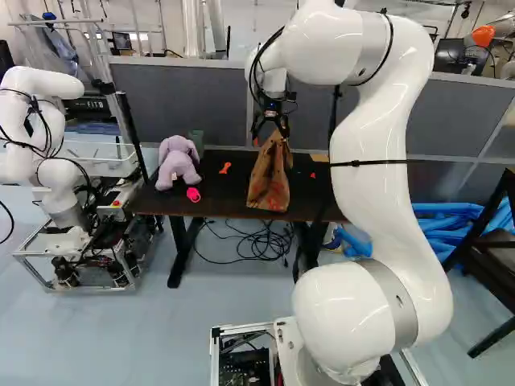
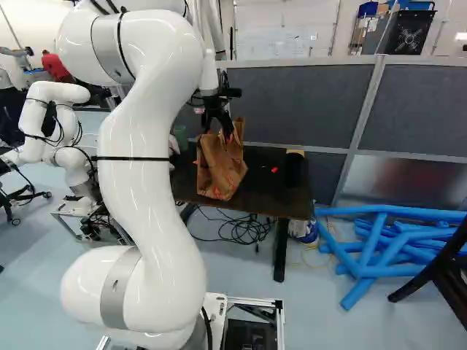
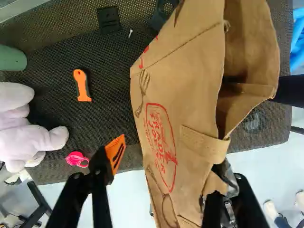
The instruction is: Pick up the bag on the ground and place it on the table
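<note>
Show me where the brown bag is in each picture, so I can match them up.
Left base view: near the middle, left of the big white arm; there is the bag.
Right base view: just left of the middle, right of the arm.
Wrist view: large, ahead of the claw and between its fingers.
Shared landmark: the dark table.
</note>
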Robot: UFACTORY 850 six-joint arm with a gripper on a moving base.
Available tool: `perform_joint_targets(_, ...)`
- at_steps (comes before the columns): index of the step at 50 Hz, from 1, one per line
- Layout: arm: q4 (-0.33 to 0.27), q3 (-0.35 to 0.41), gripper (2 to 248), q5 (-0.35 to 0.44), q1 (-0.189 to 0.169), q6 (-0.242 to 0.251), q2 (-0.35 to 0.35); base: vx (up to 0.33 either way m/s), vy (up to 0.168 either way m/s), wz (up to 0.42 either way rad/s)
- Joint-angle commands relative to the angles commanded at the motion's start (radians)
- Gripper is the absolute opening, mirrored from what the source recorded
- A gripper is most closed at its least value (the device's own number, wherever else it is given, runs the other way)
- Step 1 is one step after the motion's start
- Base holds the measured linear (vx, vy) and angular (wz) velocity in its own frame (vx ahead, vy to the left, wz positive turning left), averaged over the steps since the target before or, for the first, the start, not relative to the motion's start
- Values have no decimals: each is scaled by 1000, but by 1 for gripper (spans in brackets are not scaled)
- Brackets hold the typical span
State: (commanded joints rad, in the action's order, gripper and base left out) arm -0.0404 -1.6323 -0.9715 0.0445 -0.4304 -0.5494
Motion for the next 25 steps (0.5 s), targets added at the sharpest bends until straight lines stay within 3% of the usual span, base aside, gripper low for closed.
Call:
perform_joint_targets(1,0,0,168,0,0,0,0,0,0,0)
perform_joint_targets(2,0,0,204,0,0,0,0,0,0,0)
perform_joint_targets(6,0,0,204,0,0,0,0,0,0,0)
perform_joint_targets(7,0,0,241,0,0,0,0,0,0,0)
perform_joint_targets(25,0,3,247,0,0,0,28,0,0,0)
